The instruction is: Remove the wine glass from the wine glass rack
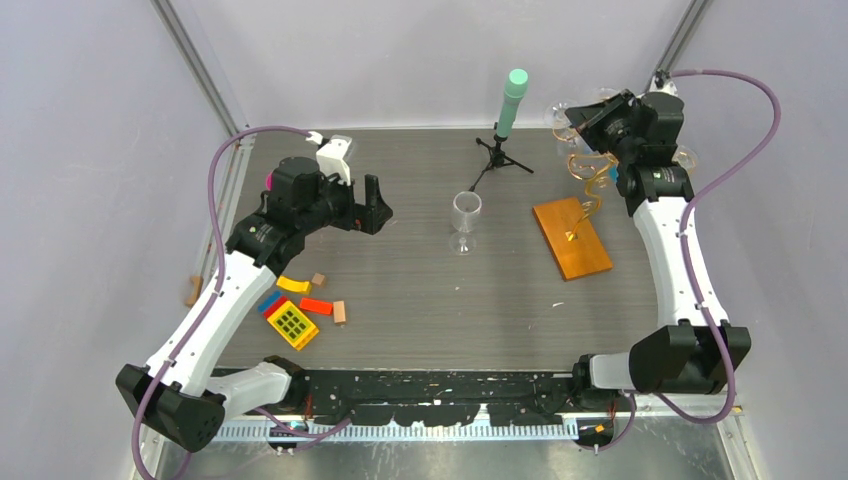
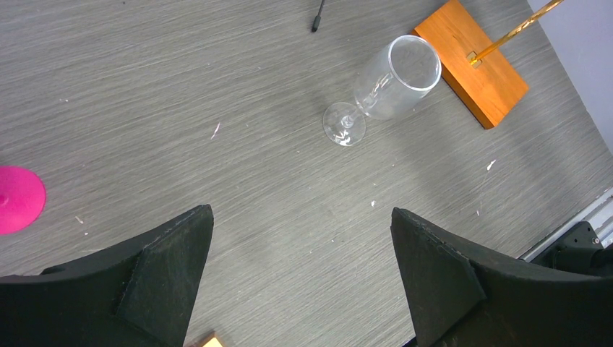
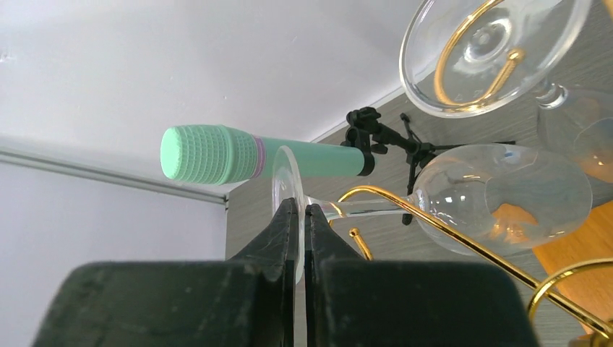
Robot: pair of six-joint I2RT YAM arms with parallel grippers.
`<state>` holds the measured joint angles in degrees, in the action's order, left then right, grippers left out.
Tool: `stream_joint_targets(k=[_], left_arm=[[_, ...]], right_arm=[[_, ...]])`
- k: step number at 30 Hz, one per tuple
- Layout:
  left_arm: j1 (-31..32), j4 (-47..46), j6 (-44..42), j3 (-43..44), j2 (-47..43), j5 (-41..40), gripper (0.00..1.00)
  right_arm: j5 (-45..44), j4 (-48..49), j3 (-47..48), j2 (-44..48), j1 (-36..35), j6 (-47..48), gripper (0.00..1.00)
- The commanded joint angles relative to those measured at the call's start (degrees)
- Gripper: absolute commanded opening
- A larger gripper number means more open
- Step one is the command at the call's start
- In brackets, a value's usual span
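Right gripper (image 3: 301, 217) pinched shut on the wine glass (image 3: 506, 195), seemingly its foot; next, slide it off the rack (image 1: 572, 238) curl. Left gripper (image 2: 303, 275) gapes empty.

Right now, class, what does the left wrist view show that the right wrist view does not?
Left wrist only: the open left gripper, a standing glass on the table, a pink disc. Right wrist only: the right gripper shut on the foot of a hanging wine glass, a mint-green microphone. Both: the wine glass rack.
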<state>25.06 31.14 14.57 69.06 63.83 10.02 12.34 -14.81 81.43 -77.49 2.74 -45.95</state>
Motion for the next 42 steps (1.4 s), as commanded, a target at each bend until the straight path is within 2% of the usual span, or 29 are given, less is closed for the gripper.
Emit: stream_joint_targets(k=[1,7,12,29,34,42], left_arm=[[-0.1,-1.6,0.1,0.6,-1.2,-0.2,0.96],[-0.1,-1.9,0.3,0.7,-1.3,0.2,0.96],[-0.1,-2.3,0.4,0.7,-1.6,0.5,0.96],[-0.1,-2.8,0.5,-0.3,-3.0,0.4,0.96],[-0.1,-3.0,0.5,-0.4,-3.1,0.3,0.96],[-0.1,-5.7,1.4,-0.7,-3.1,3.3,0.96]], right_arm=[[-5.5,7.6,-0.2,5.2,0.1,1.1,0.0],[-9.3,5.3,-1.0,8.3,0.1,0.5,0.0],[-8.8,1.9,-0.2,10.2,0.1,-1.1,0.0],[0.6,-3.2,2.9,12.3,0.1,-8.8,0.0],[4.5,-2.3,2.0,12.0,0.0,-12.4,0.0],[14.4,4.7,-0.6,12.4,0.0,-20.8,0.0]])
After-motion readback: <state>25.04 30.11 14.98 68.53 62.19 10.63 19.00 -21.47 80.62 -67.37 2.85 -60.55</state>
